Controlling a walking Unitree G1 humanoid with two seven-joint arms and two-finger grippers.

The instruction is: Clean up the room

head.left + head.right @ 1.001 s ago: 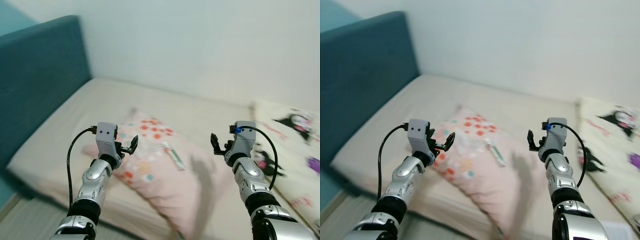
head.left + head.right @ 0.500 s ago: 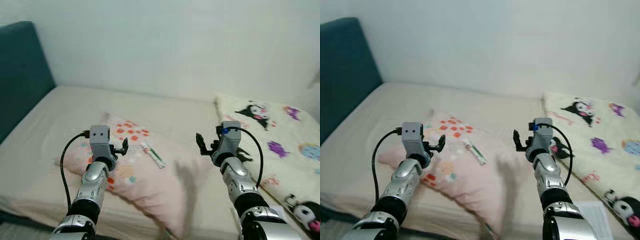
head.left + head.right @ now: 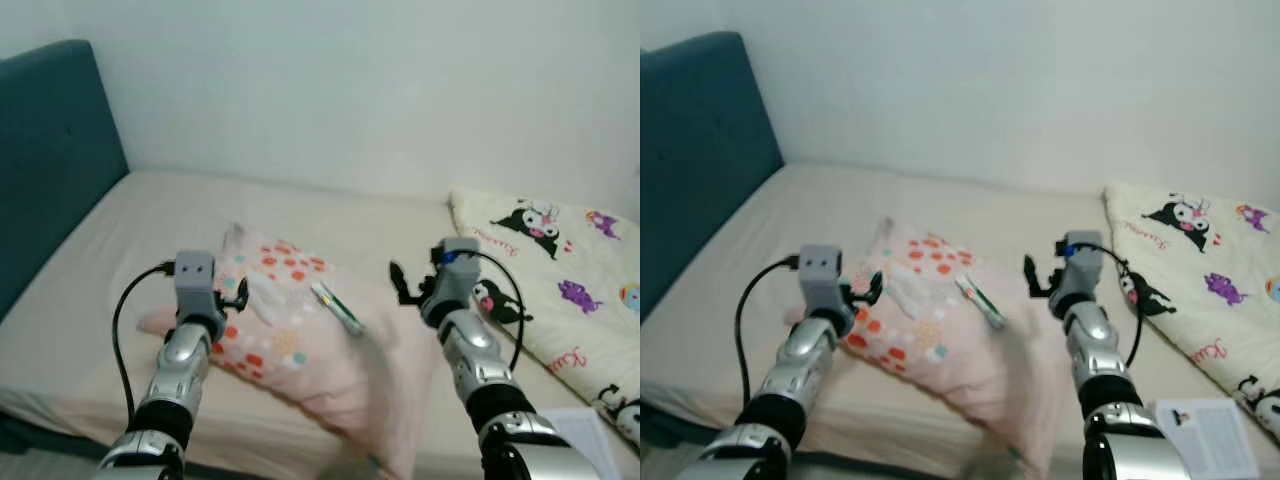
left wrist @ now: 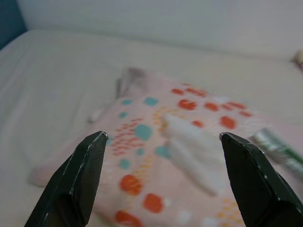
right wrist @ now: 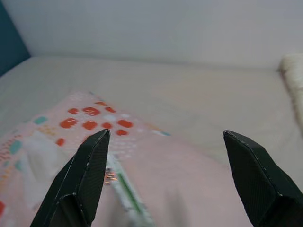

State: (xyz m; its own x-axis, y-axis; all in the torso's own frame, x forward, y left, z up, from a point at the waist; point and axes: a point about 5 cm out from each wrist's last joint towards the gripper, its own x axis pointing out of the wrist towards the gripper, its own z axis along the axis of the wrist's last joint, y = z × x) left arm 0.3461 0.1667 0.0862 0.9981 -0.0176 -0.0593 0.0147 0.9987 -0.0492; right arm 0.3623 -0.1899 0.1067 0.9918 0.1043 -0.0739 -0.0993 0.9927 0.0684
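**Beige bed with pillow, both grippers raised above it**

Beige sheeting covers the bed [image 3: 200,215], which spans most of the head views and meets a white wall [image 3: 350,90] at its far edge. A teal upholstered headboard [image 3: 45,160] stands at the robot's left. On the right side of the bed lies a cream blanket [image 3: 560,270] printed with black-and-white cartoon figures and purple shapes. A pink pillow [image 3: 300,350] rests near the front edge of the bed, between the two arms; its left half carries red, orange and teal dots, its right half is plain pink.

On the pillow lie two smaller items: a white crumpled piece [image 4: 194,146] (tissue or cloth; the material cannot be told) on the dotted part, and just beside it, toward the right, a slim white-and-green tube [image 3: 337,307] lying slantwise. A printed paper sheet [image 3: 1198,432] lies at the front right, next to the blanket.

The left gripper [image 3: 240,296] is held up over the left end of the pillow; in its wrist view its fingers [image 4: 78,177] are spread wide with nothing between them, the white piece framed in the gap. The right gripper [image 3: 398,283] is held up over the plain right part of the pillow; its fingers [image 5: 83,182] are likewise spread apart and hold nothing, with the tube lying beyond them.
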